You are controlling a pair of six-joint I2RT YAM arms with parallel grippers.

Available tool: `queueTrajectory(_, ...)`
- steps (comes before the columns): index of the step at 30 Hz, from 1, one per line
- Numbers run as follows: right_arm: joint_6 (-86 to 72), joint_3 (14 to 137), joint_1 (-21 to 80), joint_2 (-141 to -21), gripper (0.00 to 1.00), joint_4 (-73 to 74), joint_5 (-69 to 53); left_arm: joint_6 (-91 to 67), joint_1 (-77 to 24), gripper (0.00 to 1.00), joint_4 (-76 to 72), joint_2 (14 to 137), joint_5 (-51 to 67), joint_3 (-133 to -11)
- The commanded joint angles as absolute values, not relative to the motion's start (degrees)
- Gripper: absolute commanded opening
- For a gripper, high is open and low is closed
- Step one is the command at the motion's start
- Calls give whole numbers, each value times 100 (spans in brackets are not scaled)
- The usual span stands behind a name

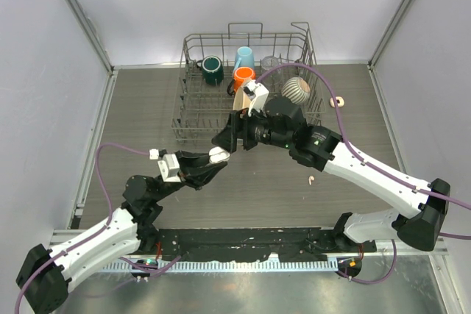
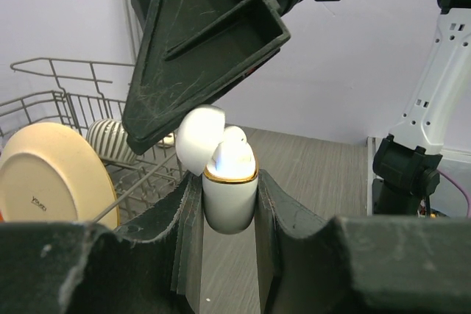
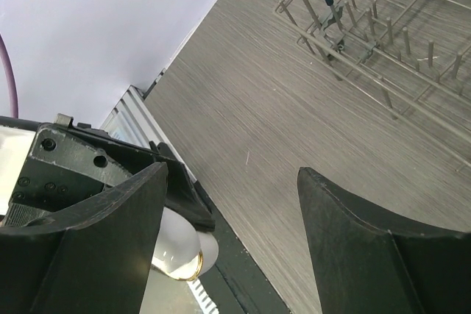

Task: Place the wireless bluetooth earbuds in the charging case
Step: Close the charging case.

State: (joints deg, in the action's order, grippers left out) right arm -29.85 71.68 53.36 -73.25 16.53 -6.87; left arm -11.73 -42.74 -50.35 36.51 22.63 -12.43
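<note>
Left fingers (image 2: 283, 215) clamped on case (image 2: 229, 204), held off the worktop (image 1: 147, 108), lid open, earbud (image 2: 234, 145) sticking up in it. Right fingers (image 3: 360, 240) apart, empty, just beside lid. Second earbud (image 1: 312, 179) loose on worktop.

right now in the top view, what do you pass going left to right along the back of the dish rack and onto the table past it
dark green mug → light blue mug → greyish cup → striped bowl → small cream doughnut-like thing on the table
</note>
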Motion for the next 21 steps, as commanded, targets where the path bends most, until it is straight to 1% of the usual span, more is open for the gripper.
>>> queueTrajectory(1, -2883, 7181, 5361, -7242, 77, 1837, -1063, -1090, -4271, 0, -5186, 3542, 1794, -1442)
queueTrajectory(8, -2839, 7075, 5361, -7216, 77, 1951, -1143, -1090, -4271, 0, -5089, 3480, 1696, -1424)
queueTrajectory(15, -2760, 7119, 5361, -7225, 77, 2057, -897, -1125, -4271, 0, -5028, 3481, 1696, -1450)
queueTrajectory(17, -2829, 7093, 5361, -7120, 77, 2048, -573, -1151, -4271, 0, -4897, 3463, 1696, -1459)
queueTrajectory(19, -2900, 7023, 5361, -7014, 77, 2004, -2, -1256, -4271, 0, -4581, 3410, 1705, -1494)
queueTrajectory(21, -3076, 6918, 5370, -6787, 77, 1995, 944, -1397, -4271, 0, -4238, 3323, 1740, -1520)
